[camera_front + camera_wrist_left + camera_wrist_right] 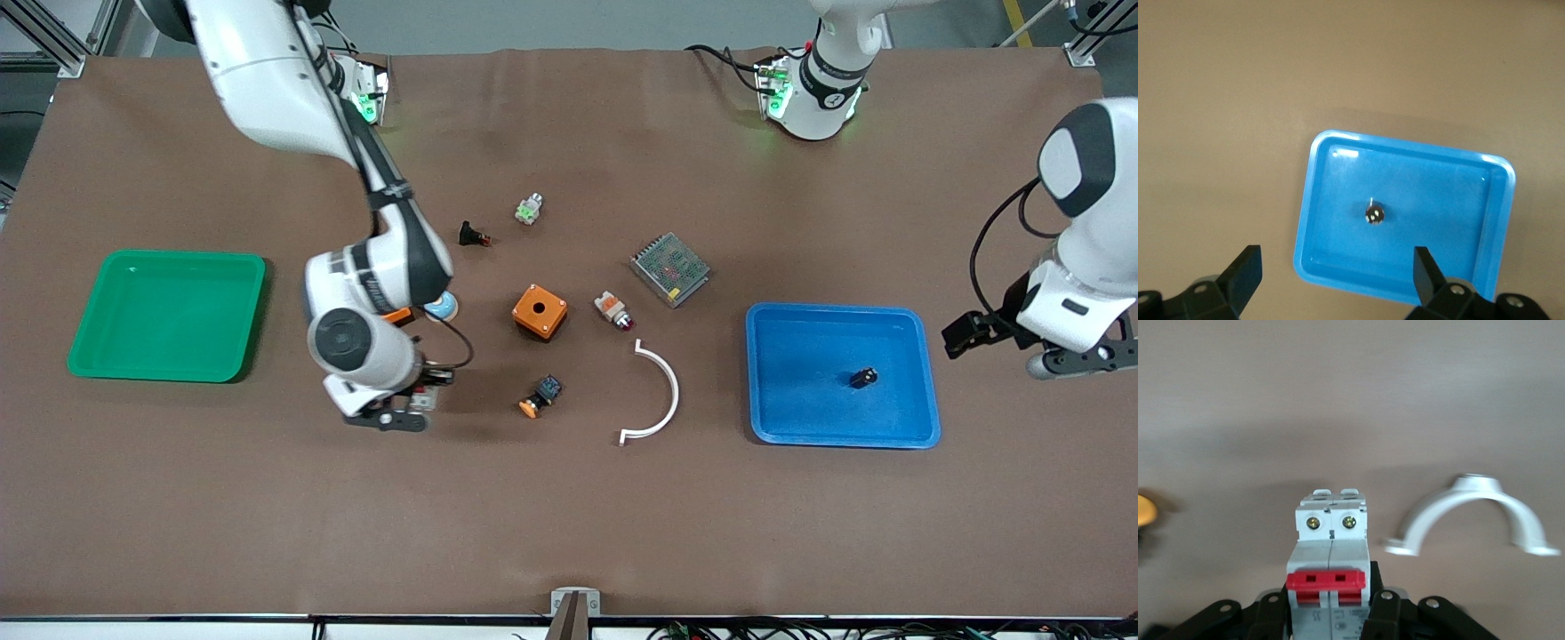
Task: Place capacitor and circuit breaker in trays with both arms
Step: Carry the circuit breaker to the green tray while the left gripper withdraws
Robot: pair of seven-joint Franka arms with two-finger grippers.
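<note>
You see the small black cylindrical capacitor (862, 378) lying inside the shallow blue plastic tray (925, 418) at the left arm's end of the brown table (569, 524); in the left wrist view the capacitor (1374, 214) sits near the middle of the tray floor (1451, 200), clear of every wall. The left gripper (1080, 360) hangs over bare table just beside that tray, toward the left arm's end; its two black fingers (1245, 270) stand wide apart with nothing between them.

The right gripper (397, 416) sits low over the table, between the green plastic tray (98, 356) and the black-and-blue switch with an orange cap (540, 396); you see it clamped on the white rectangular circuit breaker (1331, 557), whose red switch levers face the right wrist camera and whose two screw terminals project past the fingertips. The green tray holds nothing.

Loose parts lie in the middle of the table: an orange square box with a round hole (539, 311); a white-and-orange part with a red tip (614, 310); a white curved plastic clamp (658, 396); a metal mesh-covered power module (670, 268); a black button part with a red tip (472, 236); a small white-and-green part (529, 210).
</note>
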